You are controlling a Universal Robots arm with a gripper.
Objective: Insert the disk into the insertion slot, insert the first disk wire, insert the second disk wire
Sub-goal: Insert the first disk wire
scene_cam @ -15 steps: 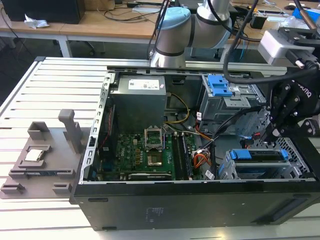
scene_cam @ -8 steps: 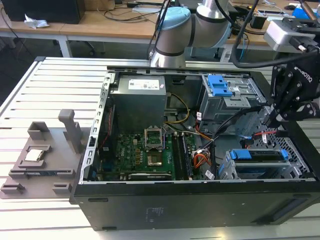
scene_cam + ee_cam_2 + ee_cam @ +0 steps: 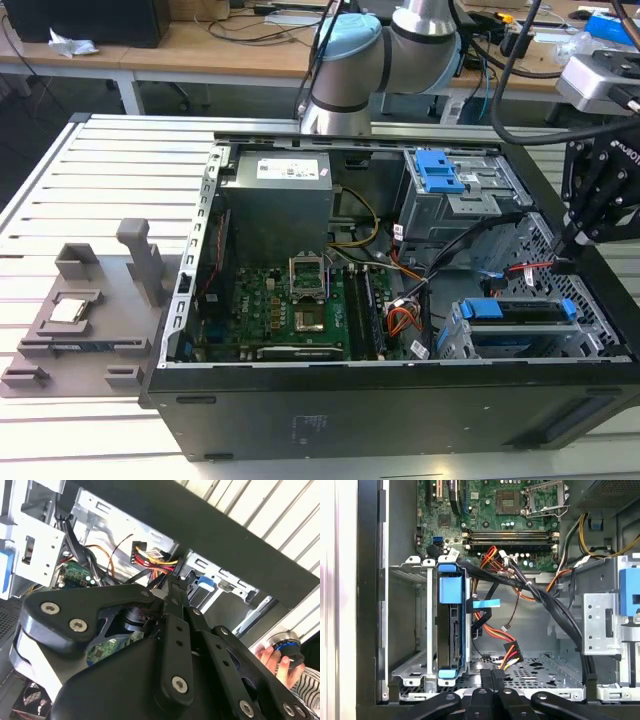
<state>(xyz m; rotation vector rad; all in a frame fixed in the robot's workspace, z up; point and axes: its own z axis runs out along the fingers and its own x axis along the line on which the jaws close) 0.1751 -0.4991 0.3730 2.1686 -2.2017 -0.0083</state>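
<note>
The disk [image 3: 451, 625], silver in a blue carrier, stands seated inside the insertion slot [image 3: 410, 672], a silver perforated cage; in the exterior view the disk [image 3: 520, 312] and the slot [image 3: 600, 345] are at the case's near right corner. A blue-ended wire [image 3: 485, 604] lies against the disk's edge; I cannot tell if it is plugged in. A plug with red, yellow and orange wires [image 3: 511, 654] hangs loose just ahead of my gripper [image 3: 491, 674]. The gripper [image 3: 567, 250] is shut with nothing seen between its fingers, above the case's right side, and its black fingers [image 3: 172, 595] point at that plug [image 3: 149, 557].
The open black case [image 3: 330, 410] holds a green motherboard [image 3: 300, 300], a grey power supply [image 3: 275, 195] and a taller grey bay with a blue latch [image 3: 440, 172]. A grey fixture [image 3: 85, 310] lies at the exterior view's left. A person's hand [image 3: 277, 659] holds a knob outside the case.
</note>
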